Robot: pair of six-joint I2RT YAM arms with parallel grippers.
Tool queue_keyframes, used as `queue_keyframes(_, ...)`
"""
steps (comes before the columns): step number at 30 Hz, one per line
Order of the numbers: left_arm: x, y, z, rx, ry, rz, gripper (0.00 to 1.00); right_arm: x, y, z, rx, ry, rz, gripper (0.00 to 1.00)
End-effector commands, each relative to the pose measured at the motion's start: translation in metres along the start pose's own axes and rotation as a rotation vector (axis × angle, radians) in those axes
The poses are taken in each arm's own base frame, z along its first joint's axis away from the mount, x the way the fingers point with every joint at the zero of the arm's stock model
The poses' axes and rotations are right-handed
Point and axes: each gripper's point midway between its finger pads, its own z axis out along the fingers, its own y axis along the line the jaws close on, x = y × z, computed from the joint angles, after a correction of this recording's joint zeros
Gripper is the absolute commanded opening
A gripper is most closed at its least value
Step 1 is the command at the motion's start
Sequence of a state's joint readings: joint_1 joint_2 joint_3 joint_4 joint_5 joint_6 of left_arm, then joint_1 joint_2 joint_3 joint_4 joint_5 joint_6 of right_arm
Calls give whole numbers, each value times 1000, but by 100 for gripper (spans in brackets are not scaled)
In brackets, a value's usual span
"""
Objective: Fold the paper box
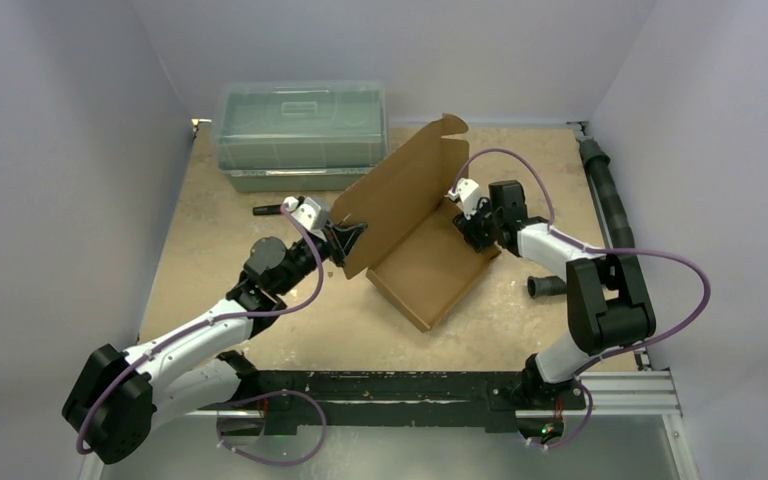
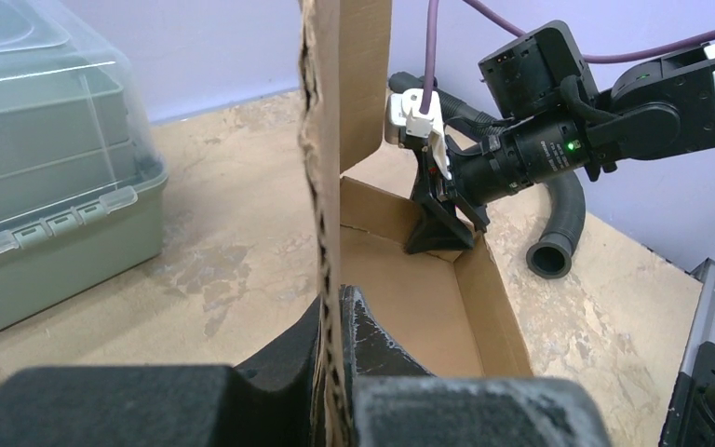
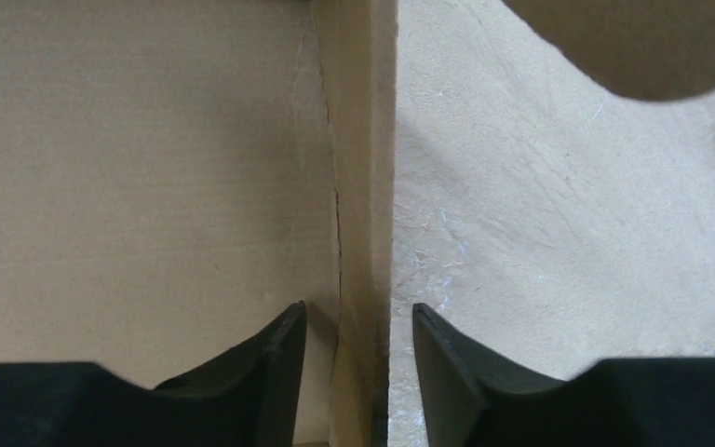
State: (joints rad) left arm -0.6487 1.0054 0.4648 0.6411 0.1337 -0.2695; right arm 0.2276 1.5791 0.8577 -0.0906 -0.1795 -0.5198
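- The paper box (image 1: pixel 430 272) was sitting about mid-bench, turned at an angle, just in front of the clear greenish plastic bin (image 1: pixel 300 135) at the back of the bench (image 1: pixel 210 240).
- It looked half built to me: tray floor flat on the bench, low walls up around it, and the big lid panel (image 1: pixel 400 190) standing nearly upright on the far-left side.
- The left tool (image 2: pixel 335 321) was clamped right down on the edge of that lid panel, raw corrugated edge running straight up between its fingers. Basically holding the lid up and out of the way.
- The right tool (image 3: pixel 358 312) was partway open and straddling the right side wall (image 3: pixel 363 186), one finger inside the tray, one outside. I could see a sliver of gap on both sides, so I'd say it wasn't gripping anything.
- My read: this was the wall-setting step, lid not closed yet.
- Next move probably calls for the right tool to press or pinch that wall so it stands square, then get clear of the tray before the left swings the lid down. Otherwise the lid lands on the right arm.
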Motion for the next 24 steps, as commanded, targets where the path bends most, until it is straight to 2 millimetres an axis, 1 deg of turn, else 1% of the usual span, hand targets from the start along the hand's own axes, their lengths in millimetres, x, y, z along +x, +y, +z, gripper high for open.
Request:
queue_keyframes(1, -35, -10, 1, 39, -106, 28, 0, -23, -1, -10, -21, -89, 1, 54)
queue_keyframes(4, -36, -15, 4, 62, -102, 29, 0, -40, -5, -14, -18, -139, 1, 57)
queue_keyframes(6, -37, -16, 5, 69, -98, 28, 0, -50, -11, -13, 2, -160, 18, 54)
queue_keyframes(8, -38, -16, 6, 68, -98, 28, 0, -55, -17, -13, 32, -178, 25, 46)
queue_keyframes(10, -40, -17, 6, 69, -100, 25, 0, -52, -19, -10, 41, -166, 35, 37)
queue_keyframes(11, -41, -17, 6, 68, -102, 23, 0, -55, -21, -9, 50, -179, 34, 33)
queue_keyframes(13, -42, -17, 7, 71, -102, 22, 0, -53, -20, -6, 50, -176, 33, 27)
queue_keyframes(14, -41, -18, 7, 72, -101, 20, 0, -52, -21, -5, 56, -176, 32, 20)
queue_keyframes(16, -41, -18, 8, 73, -98, 18, 0, -51, -23, -6, 81, -177, 37, 1)
queue_keyframes(18, -40, -17, 8, 73, -97, 15, 0, -52, -27, -9, 107, -185, 49, 0)
queue_keyframes(20, -41, -17, 8, 73, -99, 20, 0, -52, -23, -8, 84, -188, 49, 0)
queue_keyframes(21, -41, -17, 9, 72, -99, 25, 0, -52, -20, -7, 63, -183, 48, 10)
queue_keyframes(23, -40, -15, 10, 63, -93, 42, 0, -55, -17, -12, 41, -189, 42, 43)
queue_keyframes(24, -39, -12, 10, 51, -86, 53, 0, -57, -19, -18, 39, -200, 40, 55)
